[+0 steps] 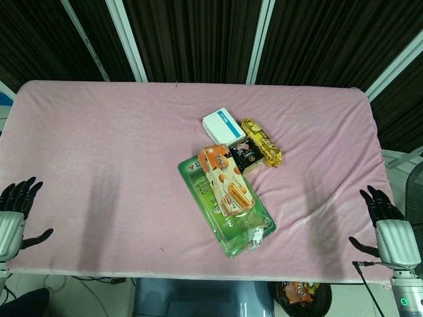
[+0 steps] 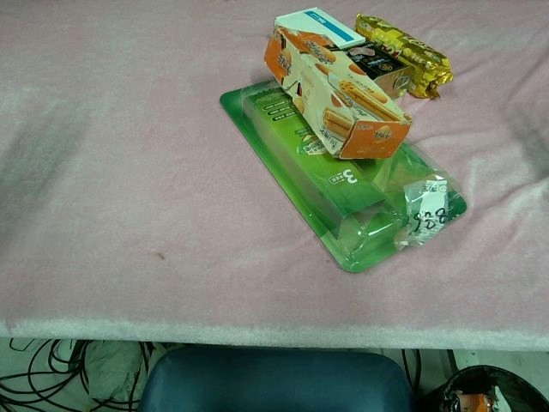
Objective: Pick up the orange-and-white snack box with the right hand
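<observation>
The orange-and-white snack box (image 1: 227,179) (image 2: 336,98) lies on top of a green plastic package (image 1: 225,210) (image 2: 343,193) near the middle of the pink table. My right hand (image 1: 388,224) hovers at the table's near right edge, fingers spread, holding nothing, well to the right of the box. My left hand (image 1: 14,212) rests at the near left edge, fingers apart and empty. Neither hand shows in the chest view.
Behind the snack box lie a white-and-blue box (image 1: 223,127) (image 2: 319,26), a small dark packet (image 1: 245,157) (image 2: 379,62) and a gold wrapped snack (image 1: 261,141) (image 2: 403,53). The pink cloth (image 1: 99,152) covers the whole table. A chair seat (image 2: 274,379) sits below the front edge.
</observation>
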